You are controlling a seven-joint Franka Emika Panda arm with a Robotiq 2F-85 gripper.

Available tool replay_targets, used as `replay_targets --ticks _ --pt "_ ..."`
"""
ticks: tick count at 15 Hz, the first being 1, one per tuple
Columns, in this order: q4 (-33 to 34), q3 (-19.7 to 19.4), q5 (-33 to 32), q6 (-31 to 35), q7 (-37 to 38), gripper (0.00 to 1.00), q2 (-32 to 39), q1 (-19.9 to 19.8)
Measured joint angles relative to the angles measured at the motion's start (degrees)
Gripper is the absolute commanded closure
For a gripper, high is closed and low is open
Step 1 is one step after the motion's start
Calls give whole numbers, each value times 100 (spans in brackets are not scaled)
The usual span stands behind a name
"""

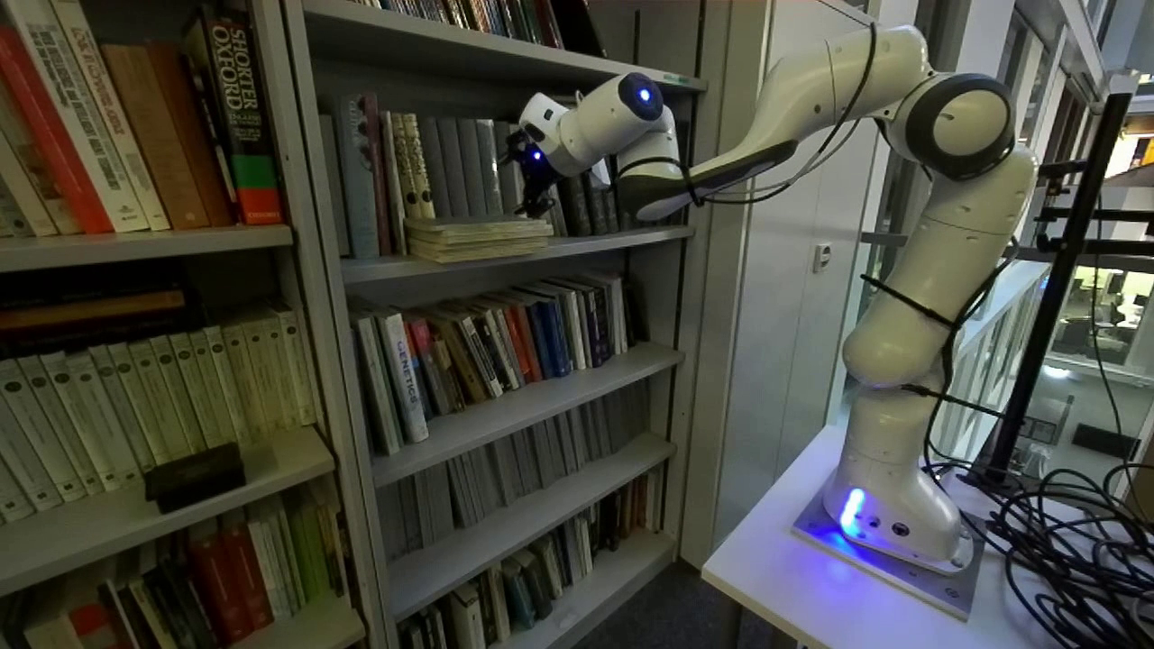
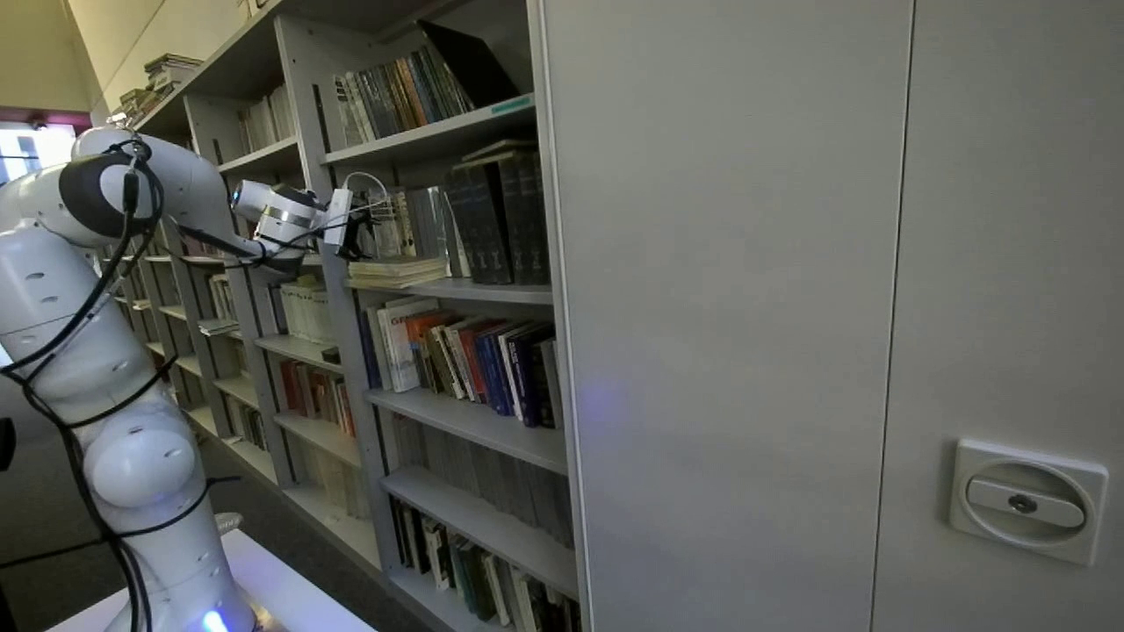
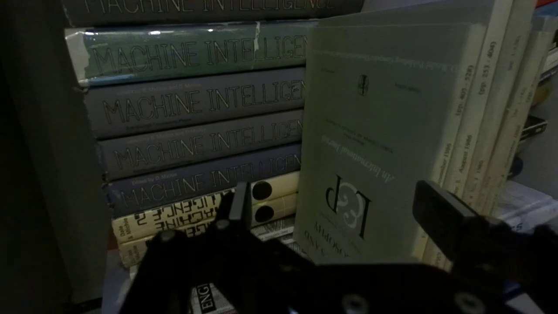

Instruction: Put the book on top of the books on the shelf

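Observation:
Upright books (image 1: 453, 162) with mostly grey, white and dark spines stand on the grey metal shelf (image 1: 622, 240). In the wrist view their "Machine Intelligence" spines (image 3: 196, 98) fill the left. A pile of thin cream books (image 1: 478, 242) lies flat on the shelf in front of them, also seen in an exterior view (image 2: 399, 272). The top book's grey-green cover (image 3: 383, 109) faces the wrist camera. My gripper (image 3: 331, 189) is open, its fingers apart over this cover with nothing between them. In an exterior view it hovers (image 1: 534, 185) just above the pile's end. No single separate book shows.
Another shelf board (image 1: 505, 50) runs above the arm. Large dark volumes (image 2: 500, 219) stand at the shelf's end beside a grey cabinet wall (image 2: 720, 263). Lower shelves hold more books (image 1: 505, 338). A lighter bookcase with red and cream books (image 1: 117, 135) adjoins.

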Motion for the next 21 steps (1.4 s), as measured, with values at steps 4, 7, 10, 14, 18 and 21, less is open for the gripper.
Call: replay_targets --ticks 4,7,10,14,18,21 --pt "-49 -831 0 -9 -12 0 1 955" --pt "-119 -1196 0 -10 -29 0 1 1360" --pt "-222 -1427 0 -10 -36 0 1 1579" --pt "-346 -1592 -3 -10 -36 0 1 1697" --pt "-421 -1623 -21 -16 -36 0 17 1707" --pt "-433 -1622 -92 -74 -31 0 36 1707"
